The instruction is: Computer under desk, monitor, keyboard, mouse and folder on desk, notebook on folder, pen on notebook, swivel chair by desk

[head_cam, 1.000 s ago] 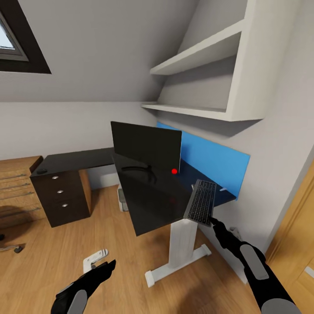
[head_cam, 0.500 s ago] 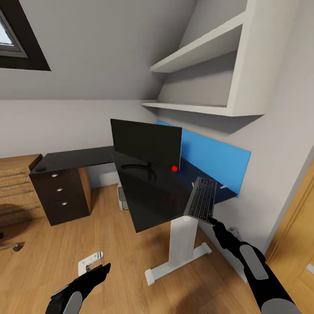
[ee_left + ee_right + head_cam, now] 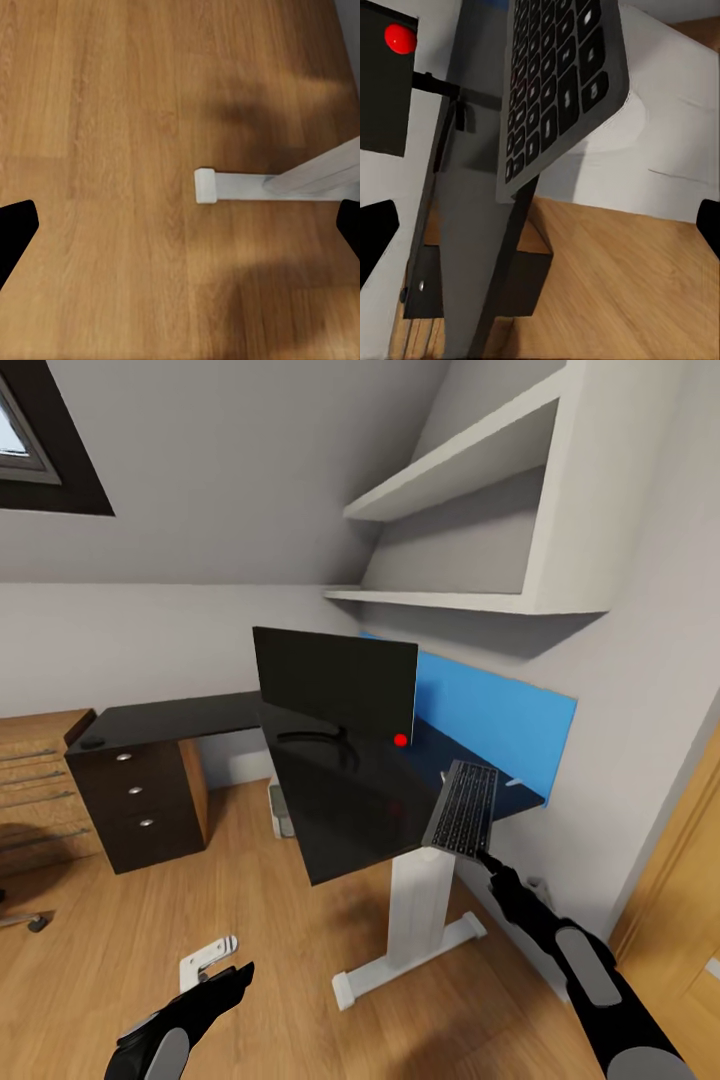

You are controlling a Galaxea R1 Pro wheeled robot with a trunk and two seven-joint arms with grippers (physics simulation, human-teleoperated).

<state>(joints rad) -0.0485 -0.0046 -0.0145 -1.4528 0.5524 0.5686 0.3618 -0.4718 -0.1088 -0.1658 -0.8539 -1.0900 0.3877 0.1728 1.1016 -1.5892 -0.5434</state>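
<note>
The black monitor [image 3: 335, 685] stands on the glossy black desk [image 3: 340, 810], a red dot at its lower corner. The dark-keyed keyboard [image 3: 462, 807] lies at the desk's right front edge, its near end jutting past the edge [image 3: 559, 90]. My right gripper [image 3: 487, 857] sits just behind that near end, open, its dark fingertips spread wide apart [image 3: 540, 232]. A small black mouse [image 3: 93, 742] rests on the desk's far left end. The light grey computer [image 3: 281, 812] stands under the desk. My left gripper [image 3: 225, 985] hangs open over the floor [image 3: 180, 225].
The desk's white leg [image 3: 415, 905] and foot [image 3: 206, 185] stand on the wood floor. Black drawers [image 3: 135, 805] and a light wooden cabinet [image 3: 30, 790] are at left. A chrome chair leg with castor [image 3: 28, 921] is at the left edge. Blue wall panel [image 3: 500, 715] and white shelves [image 3: 450, 490] lie behind.
The view has drifted slightly. My left arm has sunk lower and to the left. The keyboard and right gripper hold about the same place at the desk's edge.
</note>
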